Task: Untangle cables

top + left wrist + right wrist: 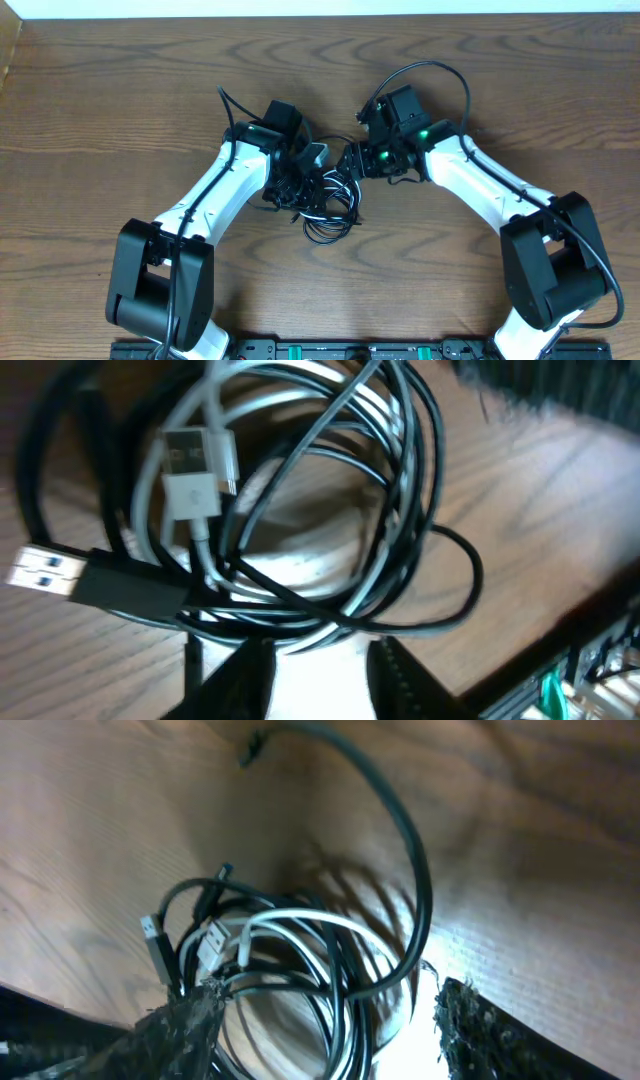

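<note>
Left claw [318, 660] partly open, nothing plainly gripped, right claw [332, 1000] spread wide astride tangled cables [318, 200], white cable [190, 500] looped among black ones, on wooden desk [120, 90]

Left gripper [318, 665] has its jaws slightly parted, right gripper [330, 995] spread wide, both pointing down.

Bench [110, 110]: dark brown wood, strong wavy grain running left to right, fills nearly the whole overhead view. Far edge: narrow white strip [300, 7] beyond the bench; wall or floor, cannot tell. Far left: paler brown band [7, 60] along the bench edge. Near edge: black rail [350, 351] with small green fittings. Light even from above, shadows soft and short. Wrist views: pale sheen on the wood, grain blurred
</note>
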You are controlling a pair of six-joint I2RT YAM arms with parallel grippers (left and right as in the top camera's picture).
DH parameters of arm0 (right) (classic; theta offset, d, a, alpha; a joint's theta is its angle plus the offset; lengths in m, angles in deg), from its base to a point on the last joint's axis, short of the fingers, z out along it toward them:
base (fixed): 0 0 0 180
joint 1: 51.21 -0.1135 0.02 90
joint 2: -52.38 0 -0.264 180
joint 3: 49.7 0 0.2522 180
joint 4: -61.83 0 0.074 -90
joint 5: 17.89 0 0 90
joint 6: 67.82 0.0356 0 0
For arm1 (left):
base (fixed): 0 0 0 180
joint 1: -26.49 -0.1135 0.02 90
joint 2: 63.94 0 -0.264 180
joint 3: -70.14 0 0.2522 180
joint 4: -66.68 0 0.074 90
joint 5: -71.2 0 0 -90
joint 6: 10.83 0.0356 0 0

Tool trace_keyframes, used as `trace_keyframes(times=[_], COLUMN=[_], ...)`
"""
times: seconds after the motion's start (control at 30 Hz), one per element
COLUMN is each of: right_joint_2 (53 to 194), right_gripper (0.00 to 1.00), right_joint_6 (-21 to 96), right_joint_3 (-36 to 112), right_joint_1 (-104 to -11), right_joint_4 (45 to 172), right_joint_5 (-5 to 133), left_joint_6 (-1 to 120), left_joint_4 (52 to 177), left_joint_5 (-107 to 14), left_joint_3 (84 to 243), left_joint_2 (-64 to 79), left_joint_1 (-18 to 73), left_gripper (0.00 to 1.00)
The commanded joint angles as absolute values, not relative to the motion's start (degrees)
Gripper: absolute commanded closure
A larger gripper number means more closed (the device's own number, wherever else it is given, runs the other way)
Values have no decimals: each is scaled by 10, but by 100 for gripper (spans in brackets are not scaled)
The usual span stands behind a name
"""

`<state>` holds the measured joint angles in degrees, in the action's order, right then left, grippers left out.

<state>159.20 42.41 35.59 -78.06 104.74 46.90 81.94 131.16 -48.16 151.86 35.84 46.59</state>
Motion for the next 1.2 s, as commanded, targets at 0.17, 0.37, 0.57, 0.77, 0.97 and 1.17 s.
trace_keyframes(times=[0.17,0.37,0.57,0.77,0.97,1.17], right_joint_2=[1625,1644,1644,1644,1642,1629], right_gripper=[39,44,68,94,99,99], right_joint_6=[470,475,475,475,463,431], right_joint_3=[356,356,356,356,357,357], right_joint_1=[-807,-819,-818,-818,-805,-760], right_joint_4=[1042,1035,1035,1035,1027,986], right_joint_5=[486,486,486,486,437,285], left_joint_6=[713,709,709,709,709,712], left_joint_4=[1280,1279,1275,1245,1234,1234], left_joint_5=[-372,-371,-371,-371,-371,-371], left_joint_3=[1517,1516,1516,1516,1516,1516], left_joint_2=[360,362,394,422,436,436], left_joint_1=[466,466,466,466,466,466], left_gripper=[63,61,59,58,57,55])
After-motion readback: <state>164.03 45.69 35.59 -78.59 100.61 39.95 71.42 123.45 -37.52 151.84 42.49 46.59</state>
